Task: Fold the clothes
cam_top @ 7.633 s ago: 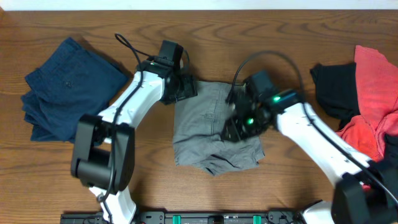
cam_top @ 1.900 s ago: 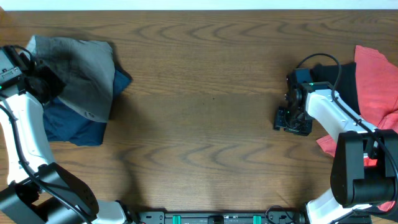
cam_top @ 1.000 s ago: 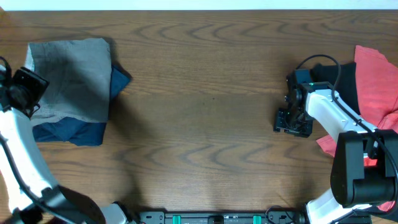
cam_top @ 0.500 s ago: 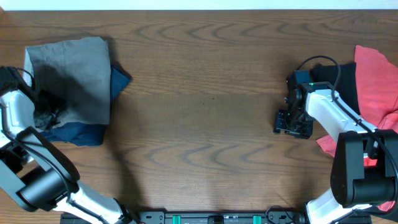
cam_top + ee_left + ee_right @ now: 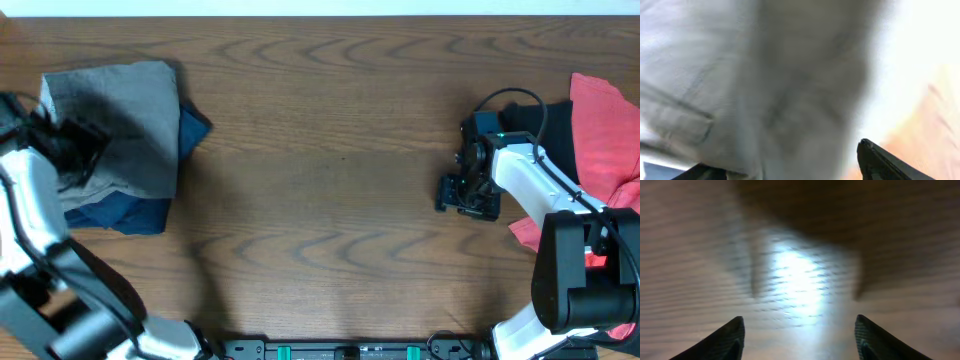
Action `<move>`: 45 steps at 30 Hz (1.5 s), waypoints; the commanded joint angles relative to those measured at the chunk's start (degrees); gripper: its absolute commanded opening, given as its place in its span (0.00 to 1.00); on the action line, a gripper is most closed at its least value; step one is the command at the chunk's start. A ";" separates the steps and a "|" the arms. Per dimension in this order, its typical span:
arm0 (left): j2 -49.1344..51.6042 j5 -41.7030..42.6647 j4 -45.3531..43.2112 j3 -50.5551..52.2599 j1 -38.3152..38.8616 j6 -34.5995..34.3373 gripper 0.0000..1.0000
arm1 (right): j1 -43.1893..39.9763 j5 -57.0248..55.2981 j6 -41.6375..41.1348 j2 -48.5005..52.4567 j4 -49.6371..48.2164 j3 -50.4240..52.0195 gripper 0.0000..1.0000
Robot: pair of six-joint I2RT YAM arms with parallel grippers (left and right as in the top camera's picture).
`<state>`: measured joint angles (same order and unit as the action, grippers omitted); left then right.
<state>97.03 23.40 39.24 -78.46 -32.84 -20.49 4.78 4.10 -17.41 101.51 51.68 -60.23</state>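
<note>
The folded grey shorts (image 5: pixel 130 110) lie on the navy shorts (image 5: pixel 110 212) at the far left of the table. My left gripper (image 5: pixel 85 150) hovers over their left part. In the left wrist view, blurred grey cloth (image 5: pixel 765 75) fills the frame and the left gripper's fingers (image 5: pixel 790 170) are spread wide, holding nothing. My right gripper (image 5: pixel 467 197) is open and empty over bare wood at the right, as the right wrist view (image 5: pixel 800 340) also shows. A coral-red piece (image 5: pixel 600 120) and a black piece (image 5: pixel 530 125) lie heaped at the right edge.
The wooden table (image 5: pixel 330 170) spans the view, with its far edge along the top. The coral-red and black heap sits just right of my right arm.
The grey shorts went from the table's middle to the left and now lie on the navy shorts. My left gripper let go and shifted over them. The right gripper moved to the right and lower.
</note>
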 commanded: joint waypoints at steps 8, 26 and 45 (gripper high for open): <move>-3.08 -0.92 7.10 -0.52 24.35 9.77 0.80 | -0.22 11.87 0.33 -0.15 -4.24 -0.50 0.93; -2.73 -19.45 3.34 -0.52 35.65 9.75 0.84 | -0.22 12.00 0.81 -0.15 -2.84 1.75 0.94; -2.73 -20.24 18.80 -0.52 38.82 10.88 0.95 | -0.22 12.96 0.76 -0.15 0.76 1.75 0.95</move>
<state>93.91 3.03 54.04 -78.70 5.61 -8.80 4.78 15.79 -17.32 101.51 50.87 -58.81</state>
